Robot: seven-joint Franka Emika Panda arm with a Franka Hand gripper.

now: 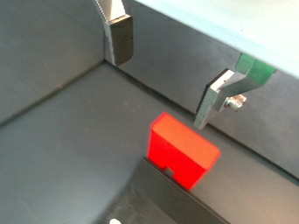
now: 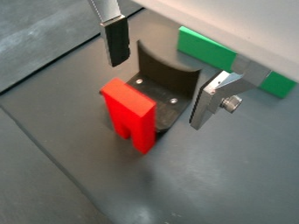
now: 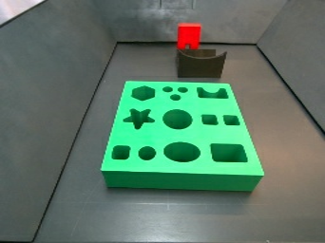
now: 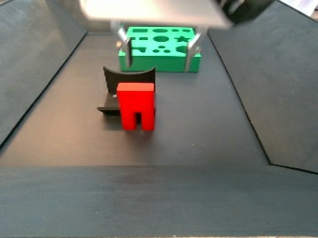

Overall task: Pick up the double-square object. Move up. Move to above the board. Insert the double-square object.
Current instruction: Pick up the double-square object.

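The red double-square object [image 4: 137, 104] stands prongs down on the floor, against the dark fixture [image 4: 111, 89]. It also shows in both wrist views [image 1: 184, 150] [image 2: 128, 112] and far back in a side view [image 3: 189, 35]. My gripper [image 2: 159, 92] is open and empty, above the red object and the fixture [image 2: 163, 83], its fingers apart on either side. In a side view the gripper [image 4: 156, 63] hangs high above the red object, with the green board [image 4: 162, 45] further back. The board [image 3: 181, 133] lies flat with several shaped holes. The gripper [image 1: 163, 92] touches nothing.
Dark walls enclose the floor on all sides [image 3: 76, 85]. The fixture [image 3: 200, 63] stands just behind the board's far edge. A corner of the board [image 2: 211, 48] shows behind the fixture in a wrist view.
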